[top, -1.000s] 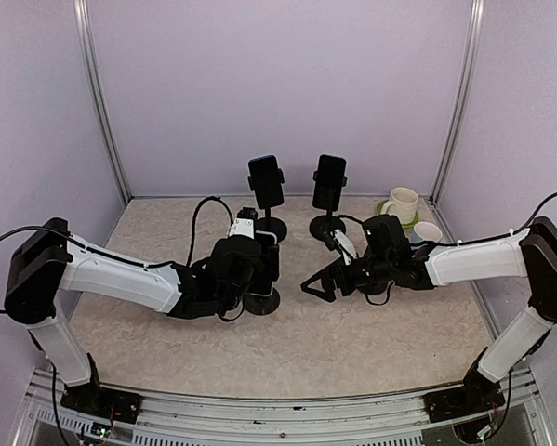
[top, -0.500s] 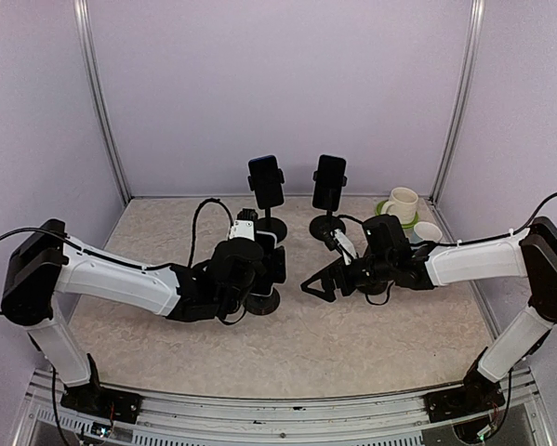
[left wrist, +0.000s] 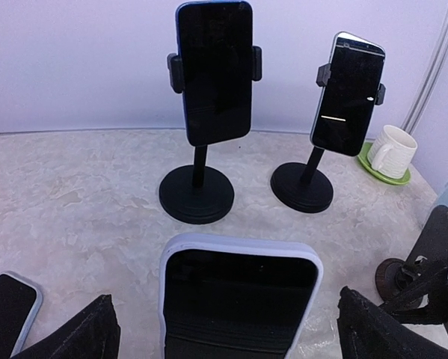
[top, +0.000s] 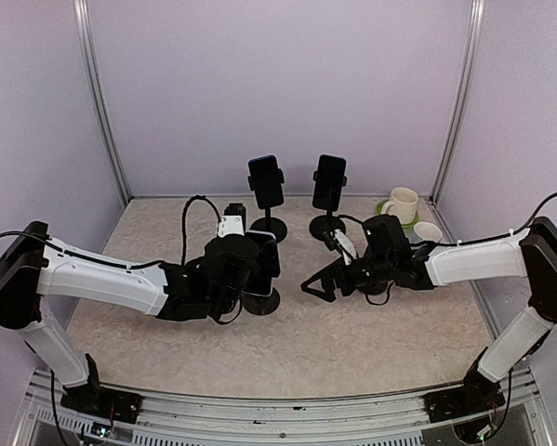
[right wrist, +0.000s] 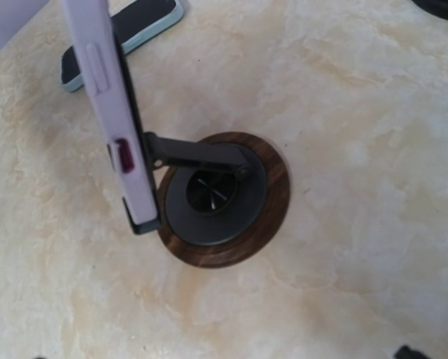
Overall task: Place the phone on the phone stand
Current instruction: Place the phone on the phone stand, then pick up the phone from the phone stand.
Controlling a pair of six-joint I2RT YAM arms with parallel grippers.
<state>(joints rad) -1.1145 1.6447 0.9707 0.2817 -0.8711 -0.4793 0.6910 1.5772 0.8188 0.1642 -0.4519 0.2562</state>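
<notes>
Lavender-cased phone [right wrist: 104, 105] rests in the cradle of the phone stand [right wrist: 224, 196], a wood-rimmed round base w/ a dark arm, near mid-table. L gripper [left wrist: 225, 299] sits right in front of it, jaws spread wide, a black finger [left wrist: 81, 336] on each side of the case w/ a gap btwn: released, gripping nothing. R gripper [top: 317, 286] hangs low just right of the stand, likewise spread, nothing in it. A second phone [left wrist: 10, 308], pale-edged case, lies flat on the marbled table [top: 352, 344] to the stand's left. Farther back, a black stand [left wrist: 197, 193] clamps a dark handset [left wrist: 212, 71]; to its right, a twin stand [left wrist: 302, 187] w/ a second handset [left wrist: 348, 93]. Far R corner: white cup [top: 428, 231], then cream mug [left wrist: 390, 149] on green saucer [left wrist: 392, 178]. Bkgd: plain lilac walls [top: 278, 84].
</notes>
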